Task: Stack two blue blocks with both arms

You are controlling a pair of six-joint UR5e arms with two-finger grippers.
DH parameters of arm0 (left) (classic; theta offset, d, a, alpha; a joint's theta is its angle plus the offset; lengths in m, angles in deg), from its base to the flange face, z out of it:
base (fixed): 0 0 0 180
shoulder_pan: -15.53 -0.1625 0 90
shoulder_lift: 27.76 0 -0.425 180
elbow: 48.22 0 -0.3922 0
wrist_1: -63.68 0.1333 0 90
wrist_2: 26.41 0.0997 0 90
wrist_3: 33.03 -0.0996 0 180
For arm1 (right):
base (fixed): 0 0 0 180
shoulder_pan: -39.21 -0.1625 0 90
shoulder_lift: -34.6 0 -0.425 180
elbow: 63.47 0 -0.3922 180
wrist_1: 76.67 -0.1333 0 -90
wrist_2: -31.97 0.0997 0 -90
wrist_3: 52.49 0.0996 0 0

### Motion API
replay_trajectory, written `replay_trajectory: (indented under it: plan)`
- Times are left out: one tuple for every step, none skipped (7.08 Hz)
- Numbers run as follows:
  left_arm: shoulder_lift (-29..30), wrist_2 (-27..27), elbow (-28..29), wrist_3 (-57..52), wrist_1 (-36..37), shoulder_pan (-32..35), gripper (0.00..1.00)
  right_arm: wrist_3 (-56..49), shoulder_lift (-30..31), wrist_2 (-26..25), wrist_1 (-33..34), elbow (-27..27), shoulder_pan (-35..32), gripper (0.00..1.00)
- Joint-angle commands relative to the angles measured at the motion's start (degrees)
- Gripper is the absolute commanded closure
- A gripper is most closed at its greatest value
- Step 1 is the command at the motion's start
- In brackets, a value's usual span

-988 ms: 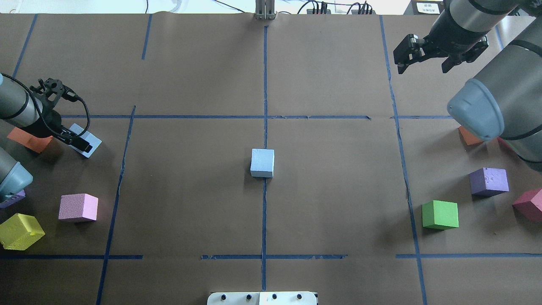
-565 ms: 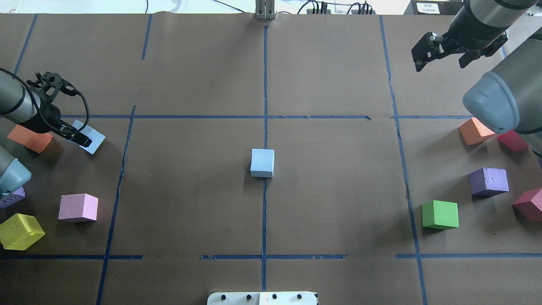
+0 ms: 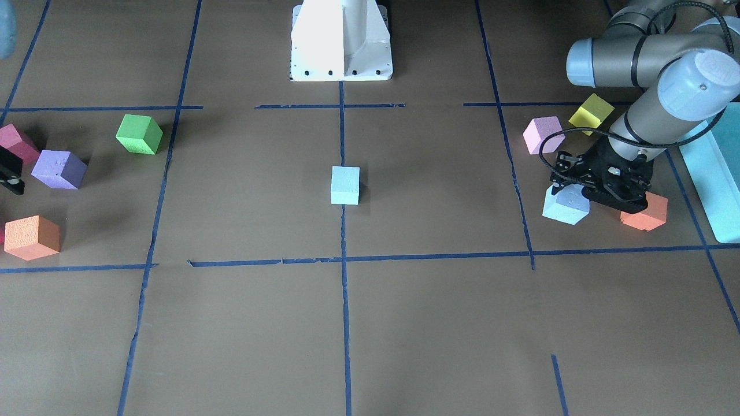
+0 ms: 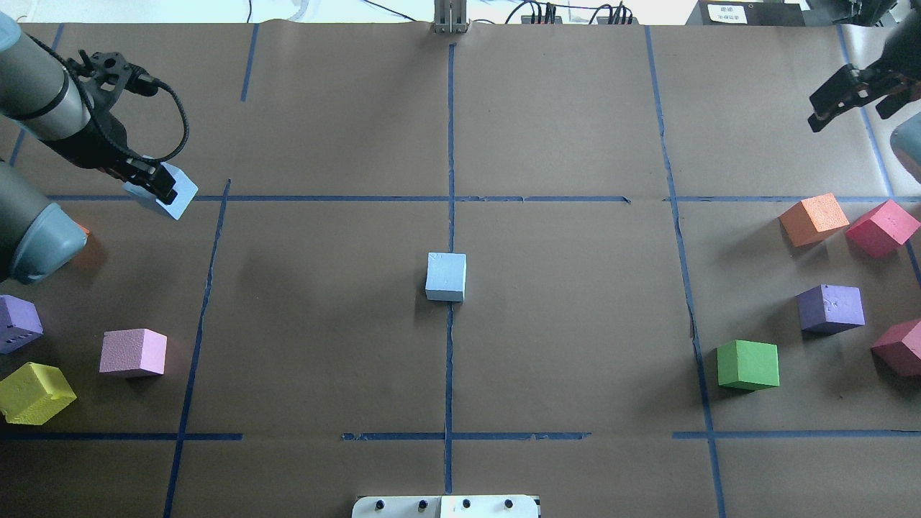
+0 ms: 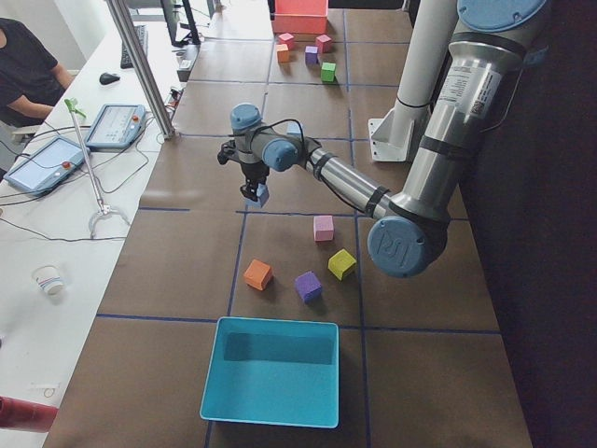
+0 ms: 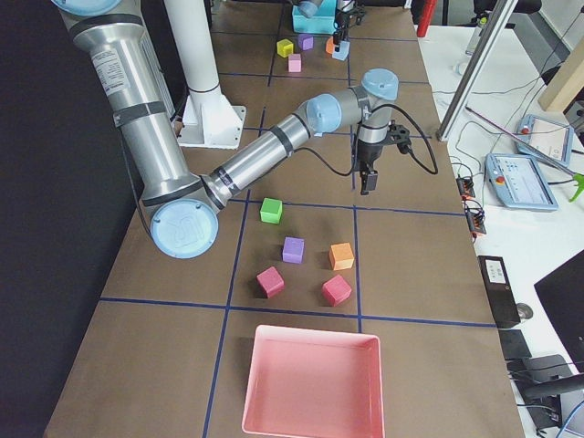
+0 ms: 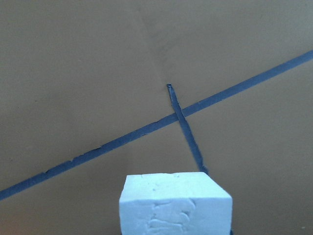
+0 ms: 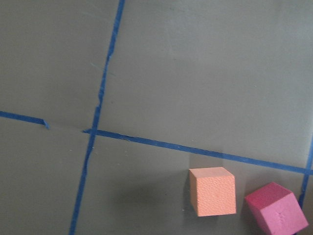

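The pale sky-blue foam cube (image 4: 178, 194) is hanging above the brown paper-covered worktop (image 4: 324, 338). The jaws of the grey-silver left arm (image 4: 39, 108) are clenching on it from two sides. In the left wrist view I am seeing the cube at the lower edge, with a crossing of blue tape lines (image 7: 181, 117) above it. The second pale sky-blue foam cube (image 4: 445, 275) is sitting flat at the centre of the worktop, on the middle tape line, well apart from the first. The jaws of the grey-silver right arm (image 6: 274, 146) are standing released near the far right edge, holding nothing. An orange foam cube (image 3: 644, 212) is lying on the worktop near the held cube.
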Motion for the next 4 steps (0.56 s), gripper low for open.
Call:
replay_trajectory:
  plan:
    - [9.54, -0.07, -1.41, 14.63, 6.04, -2.92, 0.95, -11.46, 5.74, 3.03, -0.15, -3.1, -7.47, 0.0]
    - [13.94, 0.1, -0.45, 21.68, 6.04, -6.95, 0.95, -15.15, 8.54, 3.3, -1.89, -3.54, -8.81, 0.0]
    - [17.72, 0.1, 0.0, 26.27, 5.96, -8.64, 0.96, -15.1, 11.09, 3.48, -6.35, -3.9, -9.61, 0.0]
    - [21.59, 0.36, 2.7, 29.88, 5.95, -11.01, 0.96, -15.1, 11.81, 3.48, -9.87, -5.55, -9.88, 0.0]
